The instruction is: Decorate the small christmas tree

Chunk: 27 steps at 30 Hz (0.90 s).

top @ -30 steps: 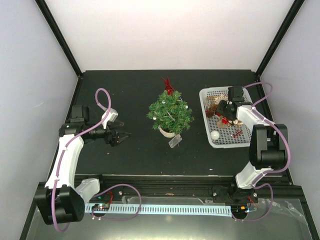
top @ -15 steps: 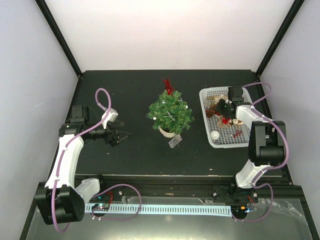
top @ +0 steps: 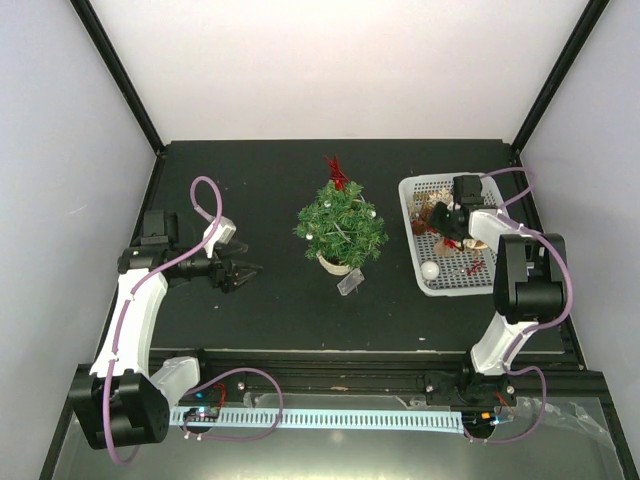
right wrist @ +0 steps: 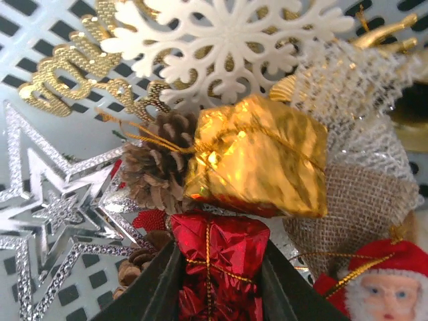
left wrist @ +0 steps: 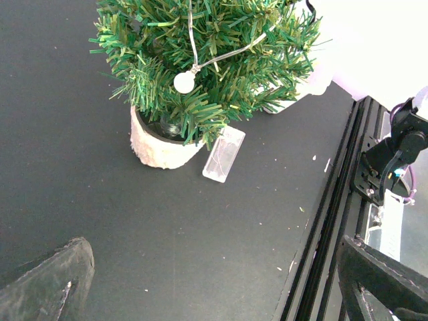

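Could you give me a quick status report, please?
Left gripper open, hovering left of small green christmas tree. Right gripper straddles red foil gift-box ornament in white mesh basket, grip unconfirmed. Nothing seen between basket and tree.

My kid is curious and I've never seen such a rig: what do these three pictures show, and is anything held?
This is a robot: two arms bolted at the near edge of a black table, each ending in a two-finger gripper. The wide picture comes from a fixed camera above and behind them; the other two from cameras on the wrists. On the table stand a small christmas tree and a white basket of ornaments. The left gripper hangs open and empty, near the tree. The right gripper is down in the basket, its fingers either side of a red foil parcel, next to a gold parcel. Whether it grips firmly, I cannot tell.
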Tool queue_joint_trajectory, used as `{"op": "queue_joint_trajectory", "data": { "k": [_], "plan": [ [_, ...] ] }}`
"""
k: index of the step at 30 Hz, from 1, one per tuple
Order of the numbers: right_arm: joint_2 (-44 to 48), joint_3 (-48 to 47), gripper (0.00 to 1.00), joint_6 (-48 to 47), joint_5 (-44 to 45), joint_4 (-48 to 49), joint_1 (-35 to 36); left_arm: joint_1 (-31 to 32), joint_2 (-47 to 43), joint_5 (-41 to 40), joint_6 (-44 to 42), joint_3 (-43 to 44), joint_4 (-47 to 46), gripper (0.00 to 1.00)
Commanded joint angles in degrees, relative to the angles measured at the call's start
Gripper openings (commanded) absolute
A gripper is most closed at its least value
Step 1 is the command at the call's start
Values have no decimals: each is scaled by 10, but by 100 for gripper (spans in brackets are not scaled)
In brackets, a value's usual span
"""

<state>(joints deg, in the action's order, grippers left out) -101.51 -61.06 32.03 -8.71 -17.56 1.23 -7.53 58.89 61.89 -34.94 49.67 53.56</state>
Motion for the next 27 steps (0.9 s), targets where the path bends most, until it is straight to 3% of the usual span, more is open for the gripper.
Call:
{"op": "queue_joint_trajectory", "data": {
  "k": [1,11,17,21,27],
  "plan": [
    [31,-2,24,-6,12,5,-1,-3,1,10,-6,17,-2,99],
    [153,-2,29,-29,88,-75,33,-2,10,13,-11,20,4,99],
    [262,-10,30,-62,127,-120,130,-2,12,13,-11,20,4,99],
    [339,-18,30,-71,104,-133,209,-2,13,13,-10,20,3,99],
    [413,-26,30,-70,33,-120,262,-2,20,12,-9,22,4,99]
  ]
}}
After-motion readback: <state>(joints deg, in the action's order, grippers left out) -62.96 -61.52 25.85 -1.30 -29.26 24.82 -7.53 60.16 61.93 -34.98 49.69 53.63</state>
